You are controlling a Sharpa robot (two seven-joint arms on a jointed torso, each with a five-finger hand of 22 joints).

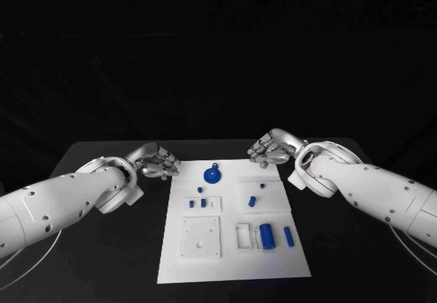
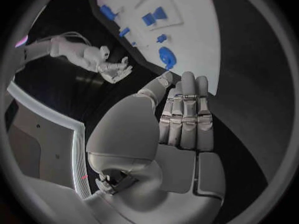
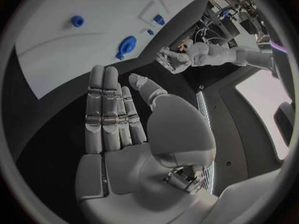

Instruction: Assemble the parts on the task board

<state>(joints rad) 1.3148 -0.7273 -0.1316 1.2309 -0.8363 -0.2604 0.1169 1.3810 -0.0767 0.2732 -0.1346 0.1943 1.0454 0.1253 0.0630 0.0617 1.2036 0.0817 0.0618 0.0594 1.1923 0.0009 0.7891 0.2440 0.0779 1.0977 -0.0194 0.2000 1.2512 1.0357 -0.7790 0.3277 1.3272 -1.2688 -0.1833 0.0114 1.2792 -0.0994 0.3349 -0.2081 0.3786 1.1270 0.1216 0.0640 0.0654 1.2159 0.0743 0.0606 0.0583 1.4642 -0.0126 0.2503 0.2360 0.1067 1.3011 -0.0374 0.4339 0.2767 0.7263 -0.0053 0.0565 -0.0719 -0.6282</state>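
Lying flat in the middle of the black table (image 1: pixel 109 265), the white task board (image 1: pixel 232 262) carries all the blue parts. A round blue part with a small tab (image 1: pixel 212 175) sits near the board's far edge, between the two hands. A blue cylinder (image 1: pixel 266 235) and a slimmer blue pin (image 1: pixel 288 236) lie side by side toward the near right area, just beside a white rectangular frame (image 1: pixel 244 235). Smaller blue pieces (image 1: pixel 197 203) rest in the recessed panels at mid-board; their exact seating cannot be determined. The left hand (image 1: pixel 158 165) sits off the board's far left corner, fingers extended and holding nothing. The right hand (image 1: pixel 269 149) sits beyond the far right corner, likewise empty with fingers extended.
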